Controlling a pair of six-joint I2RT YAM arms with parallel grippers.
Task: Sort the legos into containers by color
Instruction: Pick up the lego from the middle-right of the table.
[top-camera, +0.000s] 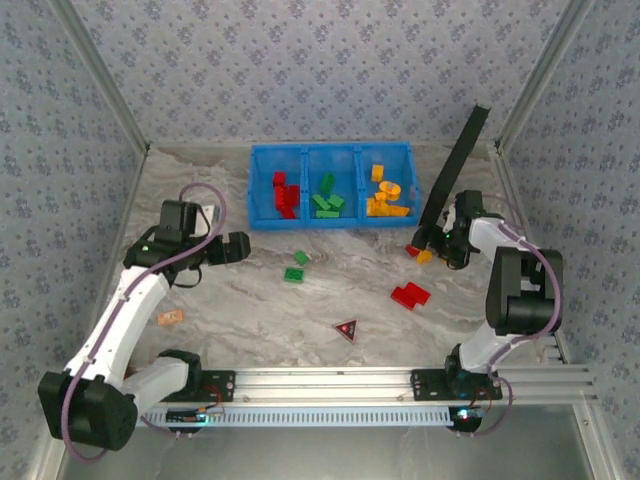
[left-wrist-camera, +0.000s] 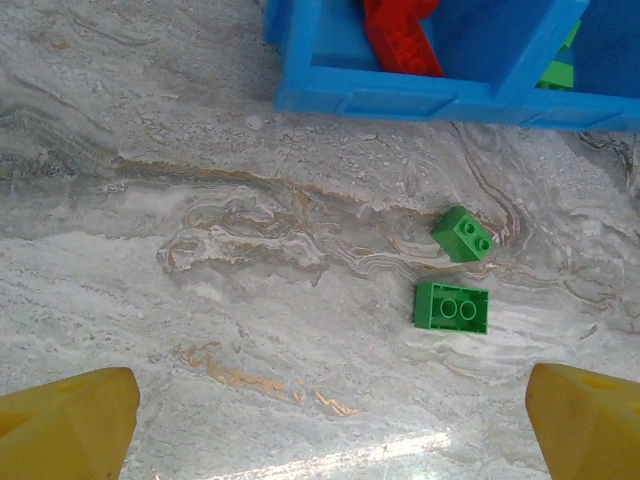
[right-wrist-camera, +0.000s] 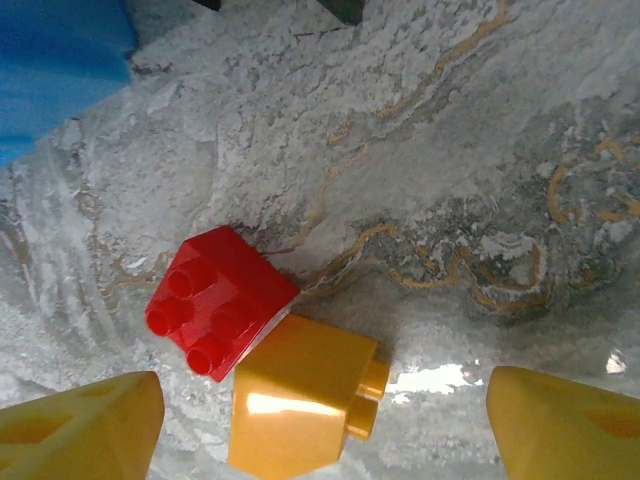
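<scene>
Pickup step, seemingly: right pincer wide over orange brick touching red brick; should close on orange alone; left pincer wide.

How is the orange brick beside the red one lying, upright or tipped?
Tipped: the orange brick has its studs pointing sideways.

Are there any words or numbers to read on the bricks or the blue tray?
None can be read.
Dark triangle piece: a pale mark, too small to read.
Blue tray: no label visible.
Red brick: no lettering visible on its studs.
</scene>
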